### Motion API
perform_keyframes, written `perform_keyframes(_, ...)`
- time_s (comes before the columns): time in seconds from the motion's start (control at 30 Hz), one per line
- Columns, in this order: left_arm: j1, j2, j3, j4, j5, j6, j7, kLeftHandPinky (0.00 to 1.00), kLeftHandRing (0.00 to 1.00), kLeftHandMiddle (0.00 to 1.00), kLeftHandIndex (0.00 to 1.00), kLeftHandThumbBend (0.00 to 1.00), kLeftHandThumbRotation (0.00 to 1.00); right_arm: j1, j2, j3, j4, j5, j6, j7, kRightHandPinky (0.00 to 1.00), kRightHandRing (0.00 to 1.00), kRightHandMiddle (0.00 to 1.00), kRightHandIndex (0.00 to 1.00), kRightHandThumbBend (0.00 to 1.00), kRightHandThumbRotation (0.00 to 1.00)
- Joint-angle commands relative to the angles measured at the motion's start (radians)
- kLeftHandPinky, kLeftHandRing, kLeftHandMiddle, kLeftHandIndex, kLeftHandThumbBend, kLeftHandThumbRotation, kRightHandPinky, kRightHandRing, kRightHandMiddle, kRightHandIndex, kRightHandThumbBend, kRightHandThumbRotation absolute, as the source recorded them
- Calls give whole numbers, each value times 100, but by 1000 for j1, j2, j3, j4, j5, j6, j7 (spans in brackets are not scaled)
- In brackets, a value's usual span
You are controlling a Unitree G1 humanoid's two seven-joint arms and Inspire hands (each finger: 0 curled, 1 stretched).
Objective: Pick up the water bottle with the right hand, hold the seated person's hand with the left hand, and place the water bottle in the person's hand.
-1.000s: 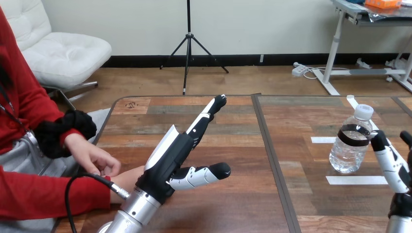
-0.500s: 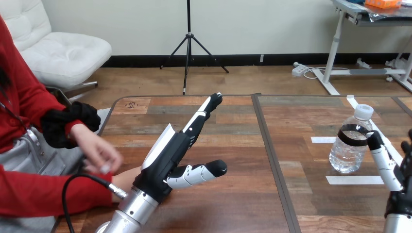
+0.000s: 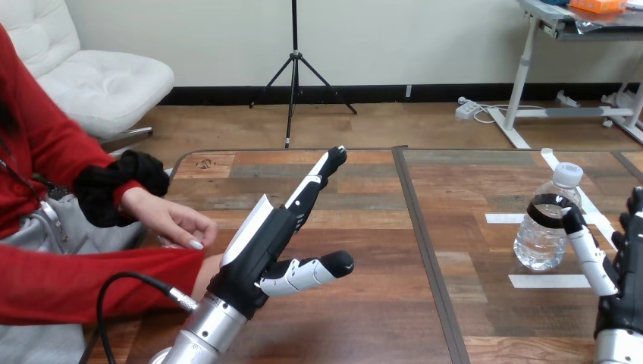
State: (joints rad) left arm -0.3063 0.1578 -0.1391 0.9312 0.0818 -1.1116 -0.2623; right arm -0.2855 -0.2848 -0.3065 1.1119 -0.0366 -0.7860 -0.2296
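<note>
Water bottle (image 3: pixel 547 224) stands upright at three o'clock on the table (image 3: pixel 364 318). The right hand (image 3: pixel 616 292) at four o'clock has fingers spread, thumb just beside it, apparently lining up a grasp. The left hand (image 3: pixel 261 254), fingers straight and apart at seven, reaches near the person's hand (image 3: pixel 170 220) at nine.

Bright, soft, even indoor light across the whole scene.
The desk (image 3: pixel 364 303) picks up a mild pale sheen on the wood left of the water bottle (image 3: pixel 546 231). The bottle's clear plastic shows small white glints, with a faint soft shadow at its base. Well left of the bottle, the left hand (image 3: pixel 265 250) has a brightly lit white shell.
</note>
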Motion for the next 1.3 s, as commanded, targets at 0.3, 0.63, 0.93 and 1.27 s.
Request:
perform_keyframes(0.3,-15,4,22,-43,-17,-2,3,100,100,100,100,100,82,-151,-41,22,60,4,77,15,98,100,100,100,100,72)
perform_keyframes(0.63,-8,2,23,-49,-31,-4,-6,100,100,100,100,100,81,-185,-52,34,93,-4,126,18,97,100,100,100,100,71)
perform_keyframes(0.93,0,1,26,-57,-33,-7,-4,100,100,100,100,100,81,-213,-54,46,113,-4,172,26,96,100,100,100,100,71)
perform_keyframes(1.27,7,4,27,-63,-34,-9,-2,100,100,100,100,100,80,-238,-60,65,130,-20,221,23,93,99,100,100,100,70)
